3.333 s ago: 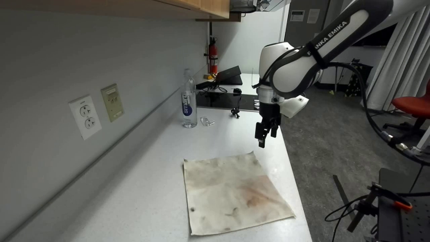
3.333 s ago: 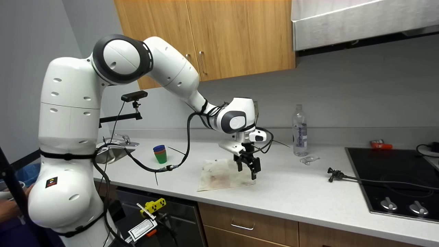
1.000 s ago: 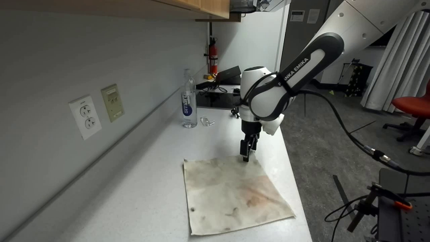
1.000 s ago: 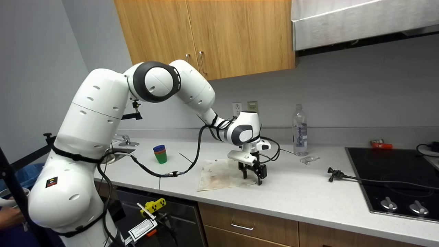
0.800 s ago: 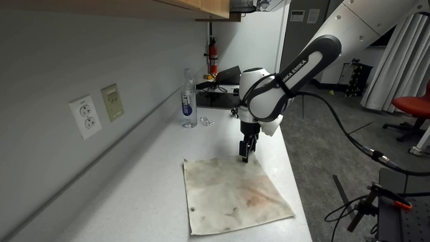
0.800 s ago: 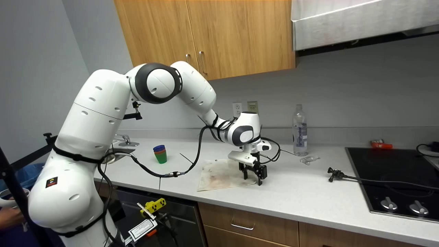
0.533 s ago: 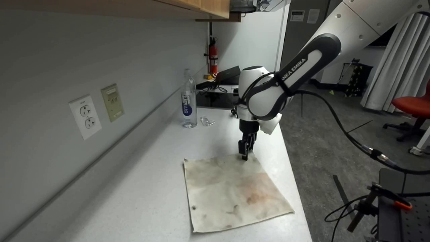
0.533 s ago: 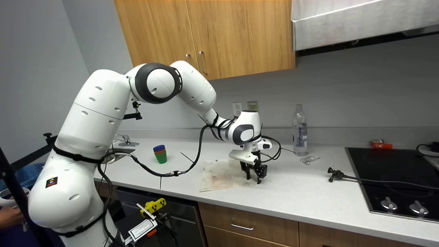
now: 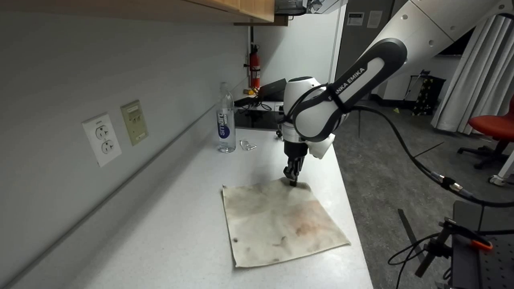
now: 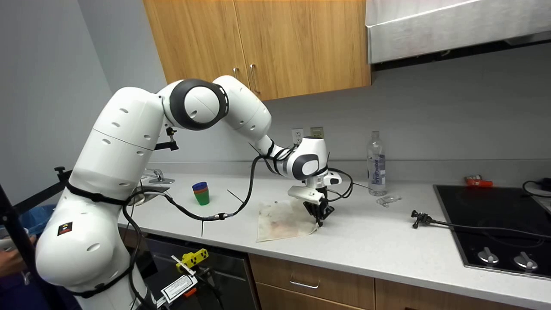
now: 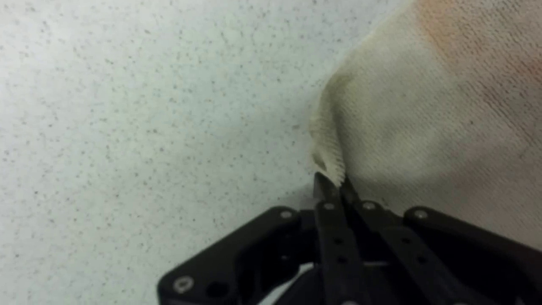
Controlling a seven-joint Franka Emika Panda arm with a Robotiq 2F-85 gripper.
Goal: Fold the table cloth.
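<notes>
In my wrist view, the gripper [image 11: 338, 184] is clamped on a pinched fold of the table cloth [image 11: 427, 127]; the fabric partly covers its tips, and the edge of this view cuts the cloth off. In both exterior views the table cloth lies spread on the white, speckled counter [image 9: 172, 228], not far from the front edge. Near the wall [image 9: 172, 68], a clear bottle [image 9: 226, 128] stands upright, and just beside it is a small transparent object [image 9: 247, 145] which I cannot identify. In an exterior view I also see stacked cups [image 10: 201, 193] and a sink [image 10: 148, 198], which the arm [image 10: 120, 142] partly hides. Then there is the black cooktop [image 10: 495, 219]. Farther into the room are a red fire extinguisher [image 9: 255, 68], the grey floor [image 9: 381, 172], a pale curtain [image 9: 470, 76] and a red chair [image 9: 496, 125], cut by the view's border. Two papers [image 9: 355, 19] hang at the far end; their print is too small for me to read.
</notes>
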